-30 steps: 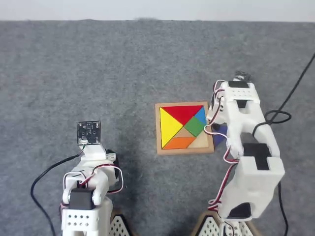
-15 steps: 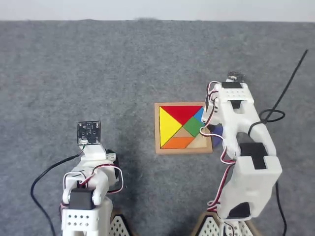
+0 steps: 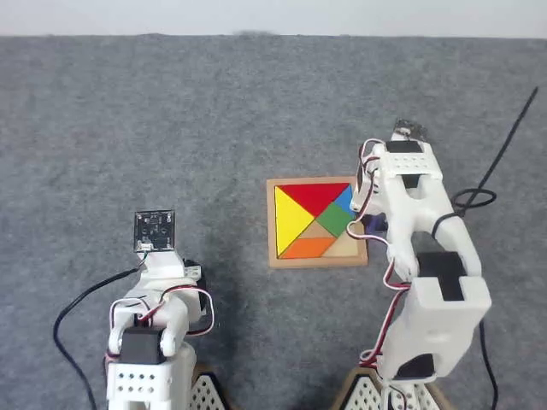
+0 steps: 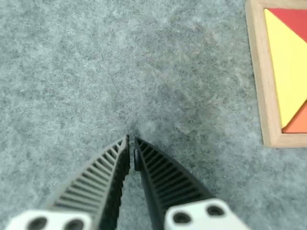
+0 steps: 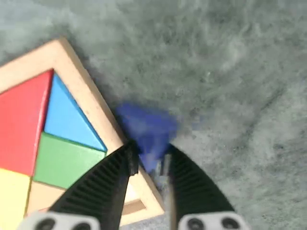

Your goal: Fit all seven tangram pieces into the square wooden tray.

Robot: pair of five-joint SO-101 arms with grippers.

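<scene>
Grey felt (image 3: 171, 111) is bordered by a pale wall (image 3: 273, 17) at top. Right of centre, beside the wooden tray (image 3: 271, 222), a blue piece (image 5: 146, 129) is pinched by the right gripper (image 5: 148, 160). The left gripper (image 4: 131, 143) is seen nearly closed.

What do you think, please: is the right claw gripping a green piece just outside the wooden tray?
Not quite. The piece in the right claw is blue, not green; the right wrist view shows it. It does sit just outside the wooden tray.
</scene>
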